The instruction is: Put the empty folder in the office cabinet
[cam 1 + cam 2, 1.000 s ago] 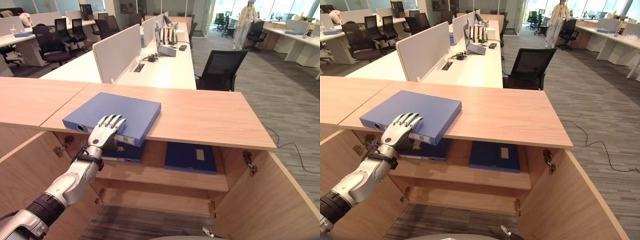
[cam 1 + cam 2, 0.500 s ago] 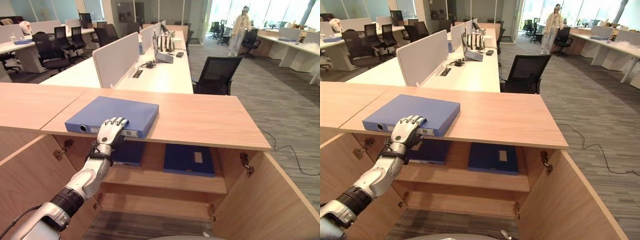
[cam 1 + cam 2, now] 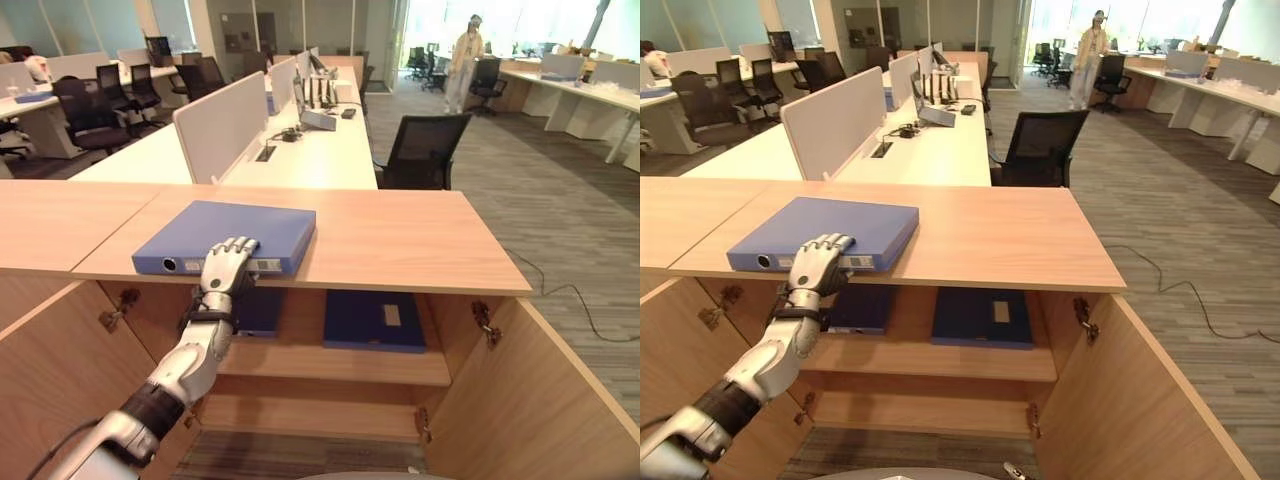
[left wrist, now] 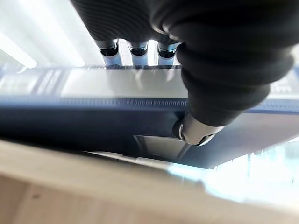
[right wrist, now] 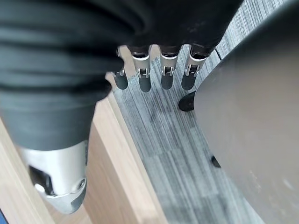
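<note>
Left eye view: my left hand (image 3: 225, 266) fingers (image 3: 238, 246) grip the blue folder (image 3: 228, 235) at its six o'clock edge on the desk (image 3: 400, 240); right hand (image 5: 60, 140) fingers hang relaxed.

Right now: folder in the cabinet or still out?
Out. The blue folder lies on the cabinet top, left hand gripping its raised near edge.

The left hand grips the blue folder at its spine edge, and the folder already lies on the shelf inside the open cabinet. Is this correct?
Not quite. The left hand does grip the blue folder at its spine edge, but the folder lies on the cabinet top, not on the shelf inside. The left eye view shows it; two darker folders lie on that shelf.
</note>
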Controlling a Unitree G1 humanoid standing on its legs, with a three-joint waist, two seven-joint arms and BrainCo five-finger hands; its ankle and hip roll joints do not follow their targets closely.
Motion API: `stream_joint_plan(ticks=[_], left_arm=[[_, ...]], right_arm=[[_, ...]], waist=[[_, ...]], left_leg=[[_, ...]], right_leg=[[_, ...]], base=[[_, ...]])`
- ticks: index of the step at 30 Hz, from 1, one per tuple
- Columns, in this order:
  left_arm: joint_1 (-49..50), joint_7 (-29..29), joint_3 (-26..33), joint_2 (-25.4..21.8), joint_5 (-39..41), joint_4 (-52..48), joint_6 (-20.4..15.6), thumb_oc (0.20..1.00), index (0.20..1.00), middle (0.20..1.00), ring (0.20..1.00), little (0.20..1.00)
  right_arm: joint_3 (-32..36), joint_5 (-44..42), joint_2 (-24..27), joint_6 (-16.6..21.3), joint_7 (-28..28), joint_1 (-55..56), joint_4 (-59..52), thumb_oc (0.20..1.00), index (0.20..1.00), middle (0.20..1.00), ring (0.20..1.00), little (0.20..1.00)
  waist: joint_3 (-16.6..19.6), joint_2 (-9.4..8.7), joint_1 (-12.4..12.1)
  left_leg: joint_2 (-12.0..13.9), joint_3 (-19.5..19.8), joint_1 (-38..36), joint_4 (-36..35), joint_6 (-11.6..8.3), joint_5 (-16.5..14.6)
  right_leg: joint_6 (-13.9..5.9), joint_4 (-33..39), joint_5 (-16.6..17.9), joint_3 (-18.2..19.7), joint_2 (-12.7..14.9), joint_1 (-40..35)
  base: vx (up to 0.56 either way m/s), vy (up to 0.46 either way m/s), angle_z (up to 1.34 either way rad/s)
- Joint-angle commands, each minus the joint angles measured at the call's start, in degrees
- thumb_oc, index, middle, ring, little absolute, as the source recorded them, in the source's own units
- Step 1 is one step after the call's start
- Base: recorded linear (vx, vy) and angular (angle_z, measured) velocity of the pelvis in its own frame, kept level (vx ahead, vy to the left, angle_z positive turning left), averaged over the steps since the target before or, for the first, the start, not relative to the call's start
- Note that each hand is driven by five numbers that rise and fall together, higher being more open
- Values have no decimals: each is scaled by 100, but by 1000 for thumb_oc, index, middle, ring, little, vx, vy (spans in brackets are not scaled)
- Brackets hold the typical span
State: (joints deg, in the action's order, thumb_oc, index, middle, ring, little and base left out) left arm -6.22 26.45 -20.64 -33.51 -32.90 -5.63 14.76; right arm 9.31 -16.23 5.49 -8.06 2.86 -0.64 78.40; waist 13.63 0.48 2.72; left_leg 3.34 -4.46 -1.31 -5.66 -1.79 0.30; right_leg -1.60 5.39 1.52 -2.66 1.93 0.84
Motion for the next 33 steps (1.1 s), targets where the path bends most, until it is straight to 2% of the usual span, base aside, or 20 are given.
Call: stream_joint_plan(ticks=[1, 2, 3, 4, 8, 10, 11, 12, 13, 14, 15, 18, 22, 28, 31, 33], left_arm=[[149, 31, 624, 375, 1008, -505, 78, 200, 200, 200, 200, 200], [433, 15, 924, 514, 1387, -1388, 161, 200, 200, 200, 200, 200], [438, 13, 928, 513, 1387, -1394, 164, 200, 200, 200, 200, 200], [681, -6, 1208, 726, 1886, -2145, 287, 200, 200, 200, 200, 200], [838, -34, 1731, 1288, 3303, -2791, 329, 200, 200, 200, 200, 200], [743, -186, 2136, 1770, 4596, -2841, 357, 200, 200, 200, 200, 200], [739, -186, 2139, 1769, 4599, -2841, 358, 200, 200, 200, 200, 200], [616, -421, 2578, 2326, 5840, -2900, 141, 200, 200, 200, 200, 200], [559, -661, 2729, 2572, 6469, -3019, 27, 200, 200, 200, 200, 200], [559, -661, 2730, 2572, 6469, -3018, 27, 200, 200, 200, 200, 200], [393, -802, 2856, 2867, 7060, -3112, -65, 200, 200, 200, 200, 200], [145, -983, 2928, 3202, 7979, -3369, -216, 200, 200, 200, 200, 200], [-181, -1346, 3000, 3371, 8657, -3622, -375, 200, 200, 200, 200, 200], [-497, -1523, 3071, 3390, 9046, -3875, -504, 200, 200, 200, 200, 200], [-544, -1641, 3128, 3322, 9120, -3886, -449, 200, 200, 200, 200, 200], [-516, -1816, 3183, 3284, 9242, -3743, -363, 200, 200, 200, 200, 200]], right_arm=[[237, 235, -574, -15, 102, -9, 563, 1000, 1000, 1000, 1000, 1000], [257, 218, -573, 0, 164, -27, 570, 1000, 1000, 1000, 1000, 1000], [255, 218, -573, 0, 164, -25, 570, 1000, 1000, 1000, 1000, 1000], [266, 197, -566, 26, 201, -44, 585, 1000, 1000, 1000, 1000, 1000], [250, 178, -498, 53, 192, -108, 635, 1000, 1000, 1000, 1000, 1000], [264, 181, -438, 35, 174, -158, 622, 1000, 1000, 1000, 1000, 1000], [264, 181, -437, 35, 174, -164, 623, 1000, 1000, 1000, 1000, 1000], [309, 166, -427, 15, 142, -184, 578, 1000, 1000, 1000, 1000, 1000], [337, 148, -419, -3, 123, -184, 563, 1000, 1000, 1000, 1000, 1000], [337, 148, -419, -3, 123, -185, 563, 1000, 1000, 1000, 1000, 1000], [367, 101, -443, -4, 93, -184, 548, 1000, 1000, 1000, 1000, 1000], [383, 64, -443, 14, 52, -221, 567, 1000, 1000, 1000, 1000, 1000], [415, 41, -481, 51, 35, -234, 607, 1000, 1000, 1000, 1000, 1000], [425, 21, -524, 97, 76, -273, 624, 1000, 1000, 1000, 1000, 1000], [392, 3, -558, 89, 219, -339, 539, 1000, 1000, 1000, 1000, 1000], [274, -3, -633, 45, 566, -427, 203, 1000, 1000, 1000, 1000, 1000]], waist=[[-24, -191, -46], [-44, -197, -80], [-42, -196, -77], [-67, -200, -118], [-115, -215, -223], [-190, -207, -281], [-181, -210, -282], [-197, -220, -335], [-219, -214, -353], [-214, -214, -354], [-210, -225, -379], [-236, -215, -410], [-243, -215, -442], [-255, -205, -472], [-261, -197, -501], [-290, -202, -530]], left_leg=[[-111, 180, -109, 66, 217, -472], [-117, 193, -89, 66, 216, -463], [-117, 194, -89, 66, 216, -463], [-123, 212, -73, 66, 218, -446], [-140, 246, -61, 66, 218, -417], [-136, 267, -99, 66, 213, -413], [-138, 265, -77, 66, 213, -398], [-140, 275, -86, 66, 206, -398], [-142, 277, -101, 66, 202, -411], [-142, 276, -95, 66, 202, -409], [-142, 285, -93, 66, 203, -425], [-143, 301, -113, 66, 200, -452], [-150, 311, -134, 66, 202, -477], [-157, 338, -141, 66, 197, -490], [-161, 353, -142, 66, 197, -492], [-166, 371, -136, 66, 194, -486]], right_leg=[[67, -39, -227, -129, -86, 26], [62, -39, -212, -140, -84, 42], [62, -39, -212, -141, -84, 42], [61, -39, -199, -162, -81, 56], [60, -39, -183, -192, -80, 60], [53, -39, -198, -220, -81, 9], [56, -39, -183, -216, -80, 32], [60, -39, -196, -238, -82, 18], [61, -39, -207, -249, -88, -3], [61, -39, -205, -248, -88, 4], [61, -39, -229, -270, -89, -2], [53, -39, -263, -292, -90, -30], [45, -39, -304, -333, -99, -58], [39, -39, -334, -363, -97, -68], [35, -39, -347, -375, -98, -68], [35, -39, -359, -387, -98, -71]], base=[[-27, 10, 8], [-23, 8, 9], [-31, 8, 1], [0, 0, 0], [-15, -6, 6], [-14, -11, 14], [-7, -11, 5], [-5, -15, 6], [2, -14, 7], [11, -13, 6], [9, -10, 3], [15, -6, 5], [8, -3, 3], [7, -2, 4], [-1, -1, 3], [-5, -2, 3]])
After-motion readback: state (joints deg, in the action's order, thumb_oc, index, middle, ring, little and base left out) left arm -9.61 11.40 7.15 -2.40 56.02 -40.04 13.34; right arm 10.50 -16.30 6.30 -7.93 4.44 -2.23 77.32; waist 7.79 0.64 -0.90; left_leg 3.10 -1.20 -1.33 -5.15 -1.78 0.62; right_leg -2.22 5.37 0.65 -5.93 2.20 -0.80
